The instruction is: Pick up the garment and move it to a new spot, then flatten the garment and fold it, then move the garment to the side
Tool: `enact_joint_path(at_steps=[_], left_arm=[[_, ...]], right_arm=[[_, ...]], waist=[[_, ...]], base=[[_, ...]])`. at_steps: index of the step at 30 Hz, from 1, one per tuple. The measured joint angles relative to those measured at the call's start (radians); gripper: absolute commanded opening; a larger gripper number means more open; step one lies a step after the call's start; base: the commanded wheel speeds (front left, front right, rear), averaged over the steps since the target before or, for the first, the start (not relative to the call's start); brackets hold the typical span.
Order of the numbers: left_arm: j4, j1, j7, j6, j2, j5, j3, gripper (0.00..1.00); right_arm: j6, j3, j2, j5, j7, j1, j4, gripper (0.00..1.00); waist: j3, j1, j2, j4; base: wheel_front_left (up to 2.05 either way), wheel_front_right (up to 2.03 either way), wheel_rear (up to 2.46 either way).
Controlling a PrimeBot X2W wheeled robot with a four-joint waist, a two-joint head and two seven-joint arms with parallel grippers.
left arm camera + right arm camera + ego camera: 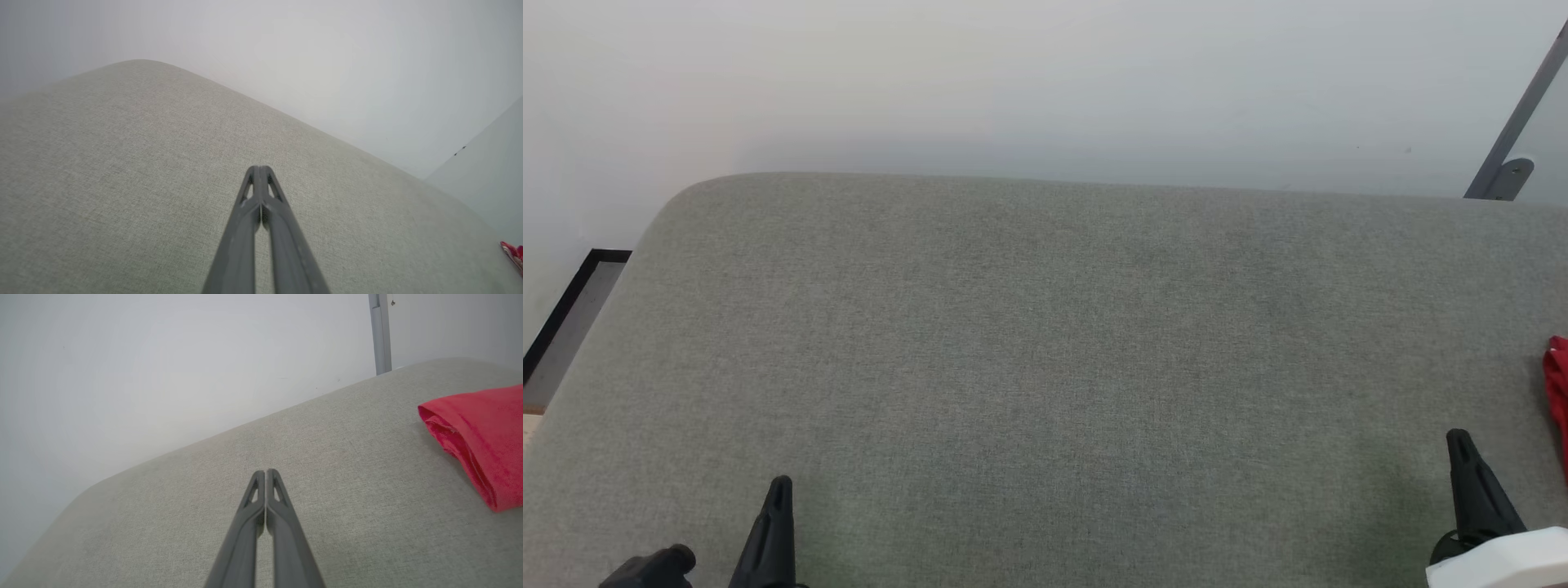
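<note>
while slack on grey woven cushion (327,498), red garment (478,437), rounded fold

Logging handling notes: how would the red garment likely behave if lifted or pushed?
Probably floppy: the garment lies in soft folded layers, so it would likely drape and unfold. Likely light, being thin cloth. The woven grey surface may make it drag when pushed.

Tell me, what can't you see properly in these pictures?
- Shirt, head view: the right edge cuts it to a red sliver.
- Shirt, left wrist view: tiny, and cut by the right edge.
- Shirt, right wrist view: the right edge cuts it, so only plain red cloth shows and its whole shape cannot be told.
- Left gripper and right gripper, head view: the bottom edge cuts off their bases.
</note>
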Motion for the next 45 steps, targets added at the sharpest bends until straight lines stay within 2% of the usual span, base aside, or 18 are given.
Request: enact_joint_path(at_steps=[12,45], left_arm=[[0.019,-0.041,0.046,0.0,-0.007,-0.182,0.011,0.0],[0.046,-0.124,0.151,0.0,-0.032,-0.568,0.045,0.0]], right_arm=[[0.0,0.014,0.013,0.174,0.019,-0.034,0.029,0.0],[0.0,0.036,0.04,0.553,0.066,-0.112,0.088,0.0]], waist=[[0.002,0.0,0.0,-0.01],[0.006,0.0,0.0,-0.036]], base=[[0.0,0.0,0.0],[0.0,0.0,0.0]])
